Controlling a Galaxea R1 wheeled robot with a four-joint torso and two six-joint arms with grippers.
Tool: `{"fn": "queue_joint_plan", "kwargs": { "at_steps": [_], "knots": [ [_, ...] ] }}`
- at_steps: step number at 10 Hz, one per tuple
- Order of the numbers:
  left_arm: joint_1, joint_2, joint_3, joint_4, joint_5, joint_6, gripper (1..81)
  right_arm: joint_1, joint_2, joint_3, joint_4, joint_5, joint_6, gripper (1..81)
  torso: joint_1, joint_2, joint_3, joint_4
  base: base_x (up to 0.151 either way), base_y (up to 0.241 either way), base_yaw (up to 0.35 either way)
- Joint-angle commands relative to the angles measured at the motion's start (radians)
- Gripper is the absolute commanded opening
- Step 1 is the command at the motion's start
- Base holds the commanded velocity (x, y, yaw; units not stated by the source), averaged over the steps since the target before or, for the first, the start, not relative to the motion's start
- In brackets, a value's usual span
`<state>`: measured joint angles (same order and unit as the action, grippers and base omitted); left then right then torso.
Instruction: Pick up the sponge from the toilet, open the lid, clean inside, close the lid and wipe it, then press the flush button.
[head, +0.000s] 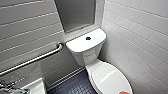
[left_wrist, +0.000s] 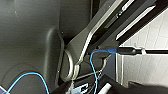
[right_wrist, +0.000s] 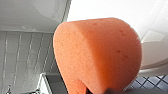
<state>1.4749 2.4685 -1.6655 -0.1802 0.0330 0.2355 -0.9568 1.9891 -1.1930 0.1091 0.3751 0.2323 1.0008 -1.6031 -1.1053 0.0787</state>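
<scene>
Up close, sponge (right_wrist: 97, 55) betw. R fingers (right_wrist: 117, 91), over lid (head: 110, 77).

A metal grab bar (head: 32, 60) is running at a slant along the grey tiled wall (head: 25, 27). Above the bar's upper end, a frosted window (head: 75, 13) is sitting in a recess. Below the bar, a dark patterned floor (head: 72, 86) is showing, and a white sink (head: 36, 87) is poking in under the bar's lower end
</scene>
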Motion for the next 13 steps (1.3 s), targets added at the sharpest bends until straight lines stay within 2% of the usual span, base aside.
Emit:
{"fn": "queue_joint_plan", "kwargs": {
  "at_steps": [1,2,5,6,8,10,11,13],
  "knots": [
    [0.023,-0.005,-0.006,0.004,0.111,0.008,81.1,0.231,-0.004,0.001,0.096,-0.162,0.001,1.0,0.000,0.000,0.000,0.000,0.000,0.000,0.000],
    [0.025,0.000,-0.014,0.005,0.111,0.008,81.1,0.293,0.021,-0.022,0.125,-0.198,0.002,1.0,0.064,-0.100,0.000,0.000,0.000,0.000,0.000],
    [0.026,0.004,-0.017,0.005,0.110,0.008,81.1,0.408,0.119,-0.117,0.207,-0.252,0.002,1.0,0.090,-0.144,0.000,0.000,0.000,0.000,0.000],
    [0.026,0.006,-0.017,0.004,0.111,0.008,81.1,0.433,0.160,-0.152,0.259,-0.248,0.002,1.0,0.048,-0.081,0.000,0.000,0.000,0.000,0.000],
    [0.031,0.011,-0.020,0.004,0.111,0.008,81.1,0.496,0.235,-0.232,0.383,-0.236,0.002,1.0,0.074,-0.123,0.000,0.000,0.000,0.000,0.000],
    [0.035,0.024,-0.042,0.004,0.111,0.008,81.1,0.536,0.283,-0.302,0.490,-0.182,0.002,1.0,0.080,-0.134,0.000,0.000,0.000,0.000,0.000],
    [0.037,0.044,-0.066,0.004,0.111,0.008,81.1,0.552,0.292,-0.307,0.546,-0.096,0.001,1.0,0.080,-0.134,0.000,0.000,0.000,0.000,0.000],
    [0.042,0.060,-0.083,0.005,0.111,0.008,81.1,0.574,0.254,-0.289,0.604,-0.016,0.001,1.0,0.080,-0.134,0.000,0.000,0.000,0.000,0.000]
  ]
}}
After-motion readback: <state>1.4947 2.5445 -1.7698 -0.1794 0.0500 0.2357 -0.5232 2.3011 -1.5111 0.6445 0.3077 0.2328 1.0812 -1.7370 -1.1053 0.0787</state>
